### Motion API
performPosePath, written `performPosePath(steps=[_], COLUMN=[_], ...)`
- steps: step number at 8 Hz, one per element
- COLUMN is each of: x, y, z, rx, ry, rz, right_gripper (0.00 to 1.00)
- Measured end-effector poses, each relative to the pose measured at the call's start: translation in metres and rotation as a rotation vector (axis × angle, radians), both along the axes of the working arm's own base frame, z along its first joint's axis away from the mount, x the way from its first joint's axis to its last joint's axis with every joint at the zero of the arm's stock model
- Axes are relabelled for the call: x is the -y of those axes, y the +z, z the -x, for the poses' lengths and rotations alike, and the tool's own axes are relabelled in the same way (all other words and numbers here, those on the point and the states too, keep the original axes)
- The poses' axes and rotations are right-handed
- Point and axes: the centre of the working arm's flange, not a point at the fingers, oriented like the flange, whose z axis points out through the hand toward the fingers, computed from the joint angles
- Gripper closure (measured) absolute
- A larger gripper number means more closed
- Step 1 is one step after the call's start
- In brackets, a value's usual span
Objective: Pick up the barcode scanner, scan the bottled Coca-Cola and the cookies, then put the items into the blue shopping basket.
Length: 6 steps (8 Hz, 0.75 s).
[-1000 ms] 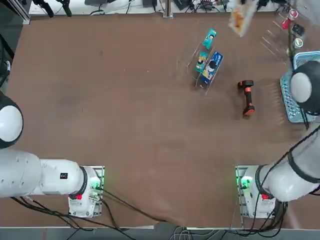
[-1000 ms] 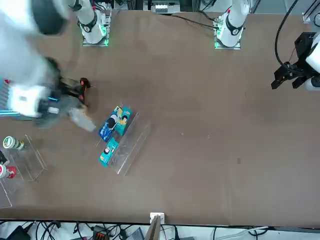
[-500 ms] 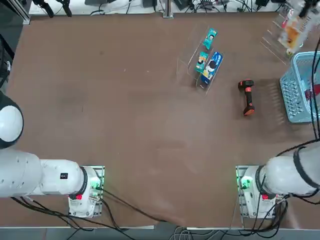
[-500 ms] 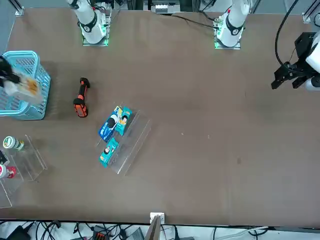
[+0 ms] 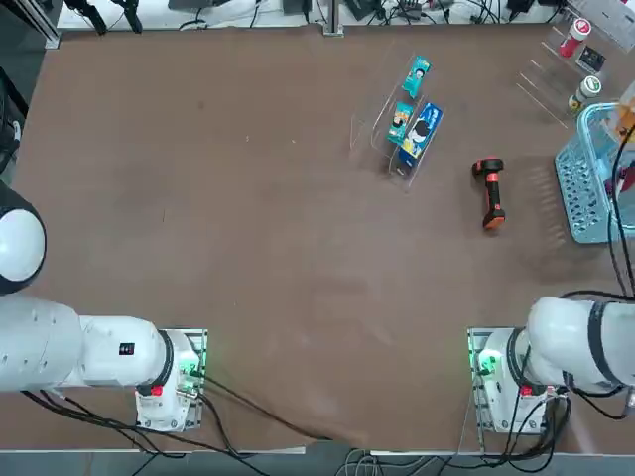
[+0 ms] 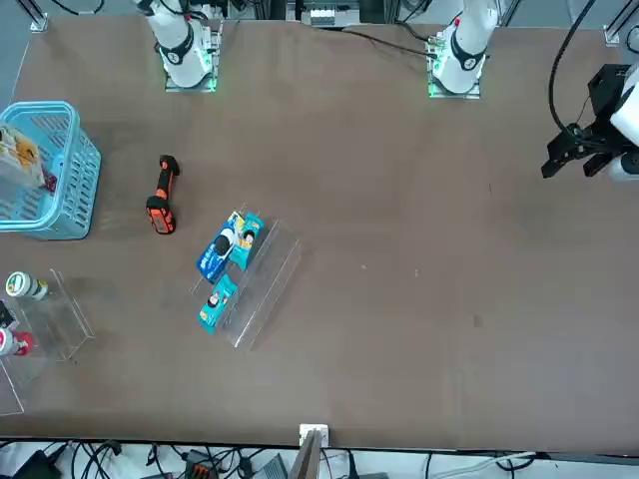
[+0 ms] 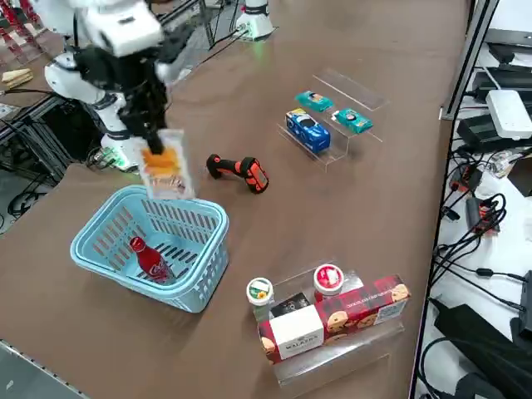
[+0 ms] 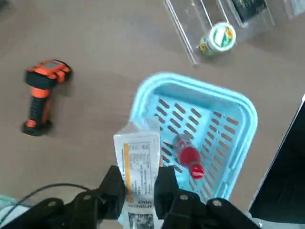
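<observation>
My right gripper (image 7: 155, 143) hangs over the near rim of the blue shopping basket (image 7: 209, 223), shut on the cookies (image 7: 165, 172), a flat white pack with an orange picture held upright. In the right wrist view the cookies (image 8: 138, 164) sit between both fingers (image 8: 115, 187) above the basket (image 8: 248, 117). The bottled Coca-Cola (image 7: 148, 256) lies on the basket floor, also visible as the red bottle (image 8: 188, 156). The barcode scanner (image 5: 490, 193) lies on the table left of the basket (image 5: 572, 188). It appears again as the scanner (image 6: 162, 195) beside the basket (image 6: 88, 175).
A clear stand (image 5: 382, 119) holds a blue packet (image 5: 422, 132) and two teal packets mid-table. Another clear rack (image 7: 332, 349) beside the basket carries a red cookie box (image 7: 366, 306), a white box and two capped bottles (image 7: 260, 293). Cables run along the table's far side.
My right arm swung the cookies from the table's back edge over to the basket; it now hangs above the basket with the pack still held. The scanner has not moved.
</observation>
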Motion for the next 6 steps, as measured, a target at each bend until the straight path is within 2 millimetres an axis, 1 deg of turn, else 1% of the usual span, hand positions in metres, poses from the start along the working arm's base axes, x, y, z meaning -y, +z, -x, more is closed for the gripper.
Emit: performPosePath(steps=[1, 3, 5, 6], x=[0.015, 0.033, 0.045, 0.049], y=[-0.026, -0.076, -0.108, -0.121], z=[0.014, 0.036, 0.053, 0.056], rx=[0.014, 0.027, 0.019, 0.009], ry=[-0.010, -0.040, -0.068, -0.076], rz=[0.005, 0.006, -0.005, -0.010], right_gripper=[0.65, 0.65, 0.64, 0.64])
